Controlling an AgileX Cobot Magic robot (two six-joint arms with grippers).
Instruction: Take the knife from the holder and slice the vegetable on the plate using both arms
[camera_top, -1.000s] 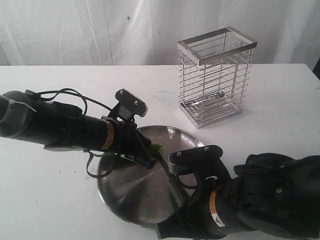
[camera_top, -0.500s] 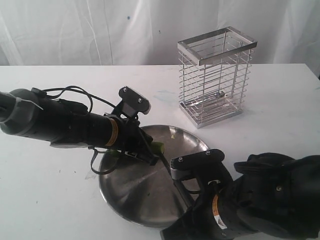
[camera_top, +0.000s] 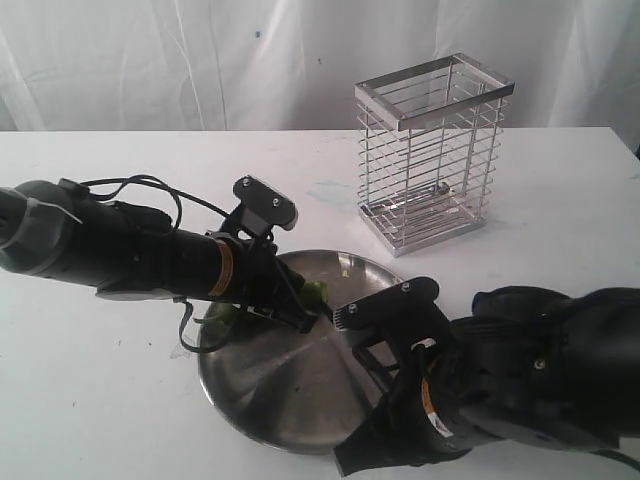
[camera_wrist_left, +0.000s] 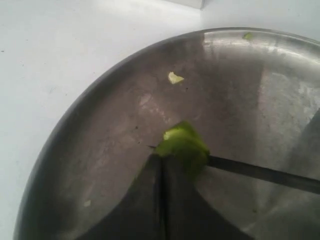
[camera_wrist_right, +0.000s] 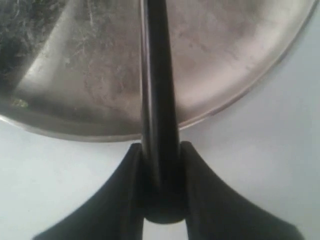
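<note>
As I look at my work spot, the biggest thing I see is the white table (camera_top: 110, 420), with a white curtain (camera_top: 150, 60) hanging at the far side. My right arm (camera_top: 560, 370) is the big black one at the near right. My left arm (camera_top: 110, 250) comes in from the left and lies low over the table, reaching toward the middle.

The holder (camera_top: 432, 150) stands upright at the far right, well apart from both arms. The plate (camera_top: 265, 385) sits on the table near the middle, closer to me than the holder.

The knife (camera_wrist_right: 157, 90) is out of the holder. The right gripper (camera_wrist_right: 160, 150) has its two fingers squeezed on the black handle, one on each side, just outside the near rim of the plate. The thin blade runs low over the plate toward the left.

The left gripper (camera_wrist_left: 161, 165) is closed all the way, with its fingers pressed together. Its tips touch the vegetable (camera_wrist_left: 182, 147), which lies on the far half of the plate. I cannot tell if the tips pinch it or just push down on it. The blade meets the vegetable right beside those tips.

Two tiny pale green bits lie on the plate too. One bit (camera_wrist_left: 174, 77) is a little apart from the vegetable, and the other bit (camera_wrist_left: 247, 36) is close to the far rim.
</note>
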